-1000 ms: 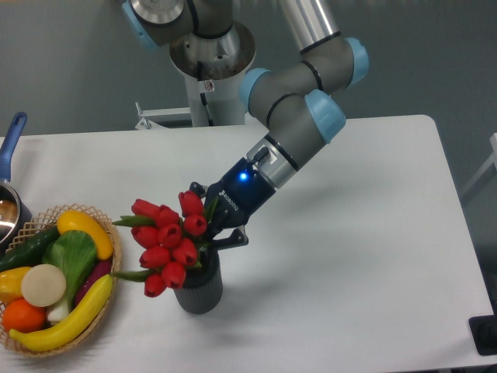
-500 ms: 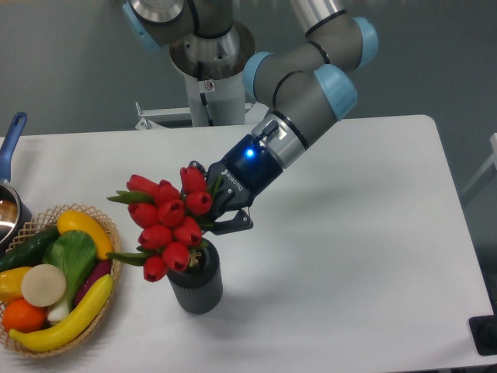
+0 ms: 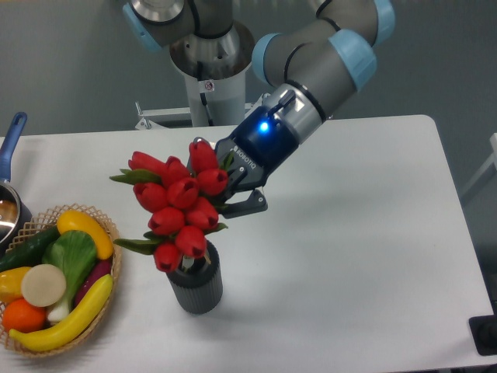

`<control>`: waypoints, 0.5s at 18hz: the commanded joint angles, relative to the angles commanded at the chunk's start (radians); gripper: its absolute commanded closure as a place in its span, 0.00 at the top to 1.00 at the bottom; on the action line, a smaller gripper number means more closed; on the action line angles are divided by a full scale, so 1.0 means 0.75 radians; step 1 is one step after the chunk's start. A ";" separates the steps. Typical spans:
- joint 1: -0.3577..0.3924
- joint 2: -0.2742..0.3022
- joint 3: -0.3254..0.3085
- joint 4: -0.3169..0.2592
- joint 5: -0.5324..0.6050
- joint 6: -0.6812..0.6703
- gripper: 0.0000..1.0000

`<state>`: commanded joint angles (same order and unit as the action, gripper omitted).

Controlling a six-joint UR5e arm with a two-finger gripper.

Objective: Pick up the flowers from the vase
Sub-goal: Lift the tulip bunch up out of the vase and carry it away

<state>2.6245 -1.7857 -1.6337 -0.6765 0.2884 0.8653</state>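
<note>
1. 1 gripper (image 3: 233, 189) is clenched on the flowers (image 3: 177, 206), its jaws pinching the bunch from the right, just behind the red buds.
2. The bunch sits directly above the vase (image 3: 197, 286); the lowest buds hang just over the rim, and the stem ends are hidden, so I cannot tell whether they are clear of it.
3. To do this step well, pull along the stem line, steadily, so the vase is not dragged or tipped.
4. The bunch's long axis tilts, buds pointing up and left, towards the basket (image 3: 109, 311) side.
</note>
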 joint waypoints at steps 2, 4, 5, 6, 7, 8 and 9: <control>0.031 0.025 0.002 0.000 0.000 -0.014 0.00; 0.074 0.041 0.002 -0.004 0.004 -0.019 0.00; 0.096 0.043 0.002 -0.004 0.006 -0.017 0.00; 0.125 0.043 0.002 -0.004 0.016 -0.010 0.00; 0.153 0.041 0.000 -0.004 0.020 -0.004 0.00; 0.186 0.041 0.000 -0.004 0.022 -0.004 0.00; 0.206 0.041 -0.006 -0.004 0.029 -0.002 0.00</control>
<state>2.7794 -1.7549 -1.6382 -0.6796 0.3098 0.8636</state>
